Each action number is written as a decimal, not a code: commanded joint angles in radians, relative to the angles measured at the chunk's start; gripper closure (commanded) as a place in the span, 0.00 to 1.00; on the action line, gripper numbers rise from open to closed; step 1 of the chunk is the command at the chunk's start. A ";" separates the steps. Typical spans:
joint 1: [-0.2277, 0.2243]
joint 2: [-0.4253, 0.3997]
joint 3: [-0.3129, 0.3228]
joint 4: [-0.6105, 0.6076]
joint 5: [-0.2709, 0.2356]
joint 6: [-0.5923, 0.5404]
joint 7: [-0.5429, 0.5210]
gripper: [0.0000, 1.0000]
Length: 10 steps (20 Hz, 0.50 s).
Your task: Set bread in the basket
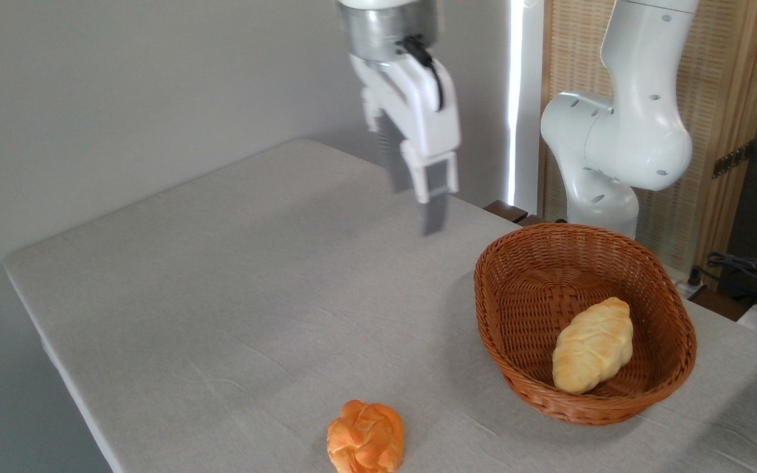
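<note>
The bread [592, 345], a pale golden braided loaf, lies inside the brown wicker basket [516, 289] at the right, resting toward its front right side. My gripper [416, 209] hangs high above the table, well to the left of the basket and apart from it. Its jaws stand open with nothing between them, and the image of it is slightly blurred.
A round orange knotted bun [365, 437] sits on the grey table [234, 282] near the front edge. The arm's white base [615, 144] stands behind the basket. Cables [746, 266] lie at the far right.
</note>
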 commanded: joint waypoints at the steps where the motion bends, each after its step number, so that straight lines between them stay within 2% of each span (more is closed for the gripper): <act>1: 0.033 0.131 -0.002 0.162 -0.114 0.057 -0.157 0.00; 4: 0.165 0.167 -0.158 0.192 -0.122 0.123 -0.228 0.00; 6: 0.177 0.176 -0.194 0.195 -0.106 0.148 -0.260 0.00; 9: 0.177 0.205 -0.240 0.227 -0.023 0.148 -0.366 0.00; 10: 0.177 0.206 -0.243 0.230 -0.011 0.148 -0.375 0.00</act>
